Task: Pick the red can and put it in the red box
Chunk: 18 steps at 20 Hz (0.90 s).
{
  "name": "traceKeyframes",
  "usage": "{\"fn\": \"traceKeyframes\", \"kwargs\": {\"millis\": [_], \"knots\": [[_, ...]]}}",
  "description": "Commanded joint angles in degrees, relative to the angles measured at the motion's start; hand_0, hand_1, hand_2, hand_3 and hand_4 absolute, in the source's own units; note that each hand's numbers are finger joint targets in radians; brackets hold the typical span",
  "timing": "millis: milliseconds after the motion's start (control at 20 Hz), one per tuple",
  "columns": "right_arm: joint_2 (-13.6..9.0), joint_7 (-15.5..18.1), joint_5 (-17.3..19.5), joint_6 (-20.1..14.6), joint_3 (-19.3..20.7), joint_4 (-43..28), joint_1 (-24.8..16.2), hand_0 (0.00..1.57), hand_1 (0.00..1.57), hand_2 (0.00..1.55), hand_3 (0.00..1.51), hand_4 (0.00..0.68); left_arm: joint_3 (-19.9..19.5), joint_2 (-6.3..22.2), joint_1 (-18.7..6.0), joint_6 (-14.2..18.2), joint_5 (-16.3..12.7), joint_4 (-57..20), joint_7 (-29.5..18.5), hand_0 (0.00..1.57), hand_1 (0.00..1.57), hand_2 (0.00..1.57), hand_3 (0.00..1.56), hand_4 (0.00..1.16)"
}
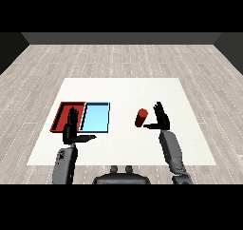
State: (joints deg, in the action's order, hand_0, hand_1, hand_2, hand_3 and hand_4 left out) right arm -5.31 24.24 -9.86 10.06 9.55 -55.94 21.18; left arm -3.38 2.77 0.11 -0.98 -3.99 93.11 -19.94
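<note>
From the remote station I noted the red can [141, 118] standing upright on the white table [123, 148], right of the light blue tray [95, 118] and well apart from the red tray [62, 111]. The right hand [162, 117] was just beside the can, fingers spread and holding nothing; the left hand [71, 129] hovered open before the red tray. I judged the reach-to-grasp step in hand, the next move calling for the right hand's fingers to curl round the can before any lift.

The left hand [71, 128] is raised on its grey forearm [65, 163], fingers straight up, thumb pointing sideways toward the right hand [161, 117]. The right hand is likewise open, fingers straight, its forearm [172, 152] angled inward.
</note>
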Motion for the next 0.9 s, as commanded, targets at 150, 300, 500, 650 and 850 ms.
{"fn": "traceKeyframes", "kwargs": {"millis": [150, 300, 500, 650, 850], "knots": [[1.69, 2.04, -0.58, -1.33, -0.72, 3.23, 1.36, 0.0, 0.0, 0.0, 0.0, 0.0, 0.63, -0.48, 4.29, -0.66, -0.09, 3.31, -0.39, 0.0, 0.0, 0.0, 0.0, 0.0], [1.49, 3.96, -1.35, -0.56, 0.32, 8.47, 4.08, 0.0, 0.0, 0.0, 0.0, 0.0, -1.49, 0.38, 0.81, -2.18, -2.07, -1.46, -2.46, 0.0, 0.0, 0.0, 0.0, 0.0], [1.32, 4.0, -2.18, 2.15, -0.63, 6.11, 0.02, 0.0, 0.0, 0.0, 0.0, 0.0, 4.71, -2.62, 1.12, 4.2, 2.78, 0.24, -1.04, 0.0, 0.0, 0.0, 0.0, 0.0], [3.35, 8.77, -0.11, -2.48, 0.49, 18.95, 9.79, 0.0, 0.0, 0.0, 0.0, 0.0, 0.22, 0.26, 0.61, -1.12, -0.41, -0.38, -1.43, 0.0, 0.0, 0.0, 0.0, 0.0], [1.95, 4.49, -2.17, -1.24, -0.11, 12.68, 6.69, 0.0, 0.0, 0.0, 0.0, 0.0, -0.75, 1.12, 3.46, -2.75, -2.02, 2.54, -0.33, 0.0, 0.0, 0.0, 0.0, 0.0]]}}
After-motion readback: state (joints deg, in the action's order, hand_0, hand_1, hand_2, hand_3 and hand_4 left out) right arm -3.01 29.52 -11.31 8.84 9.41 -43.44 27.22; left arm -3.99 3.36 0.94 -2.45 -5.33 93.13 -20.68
